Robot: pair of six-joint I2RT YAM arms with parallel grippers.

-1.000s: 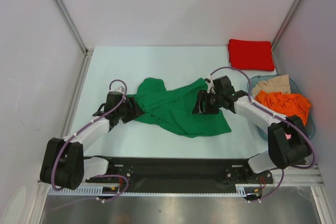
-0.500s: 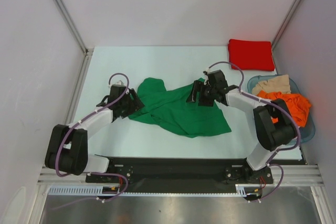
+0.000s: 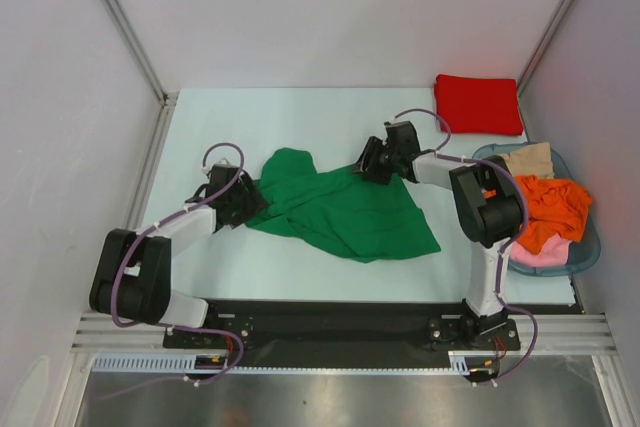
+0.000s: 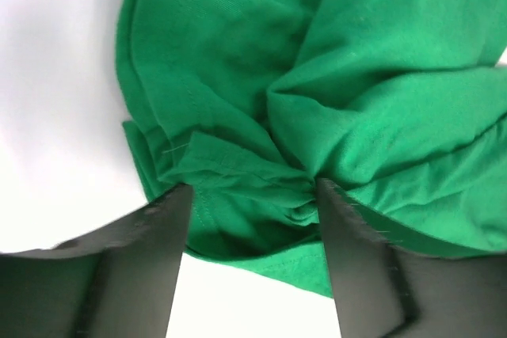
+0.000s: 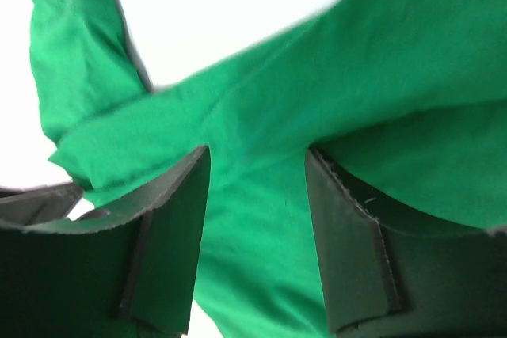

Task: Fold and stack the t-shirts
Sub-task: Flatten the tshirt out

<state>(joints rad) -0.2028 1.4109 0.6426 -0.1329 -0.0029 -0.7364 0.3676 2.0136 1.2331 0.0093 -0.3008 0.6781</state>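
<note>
A bright green t-shirt [image 3: 340, 212] lies crumpled across the middle of the table. My left gripper [image 3: 250, 204] is at its left edge. In the left wrist view, that gripper [image 4: 253, 199] is open, its jaws either side of a bunched fold of the green cloth [image 4: 356, 77]. My right gripper [image 3: 363, 162] is at the shirt's far upper edge. It [image 5: 257, 172] is open too, with smooth green cloth [image 5: 356, 61] lying between its jaws. A folded red t-shirt [image 3: 478, 104] rests at the back right corner.
A blue basket [image 3: 585, 259] at the right edge holds an orange garment [image 3: 550, 202], a beige one [image 3: 527, 159] and a pink one [image 3: 545, 252]. White walls close in the table on three sides. The arm bases sit on the black rail at the near edge.
My right gripper has moved back and left along the shirt's upper edge, and its arm has swung off the basket. The left gripper has shifted slightly toward the shirt's left edge.
</note>
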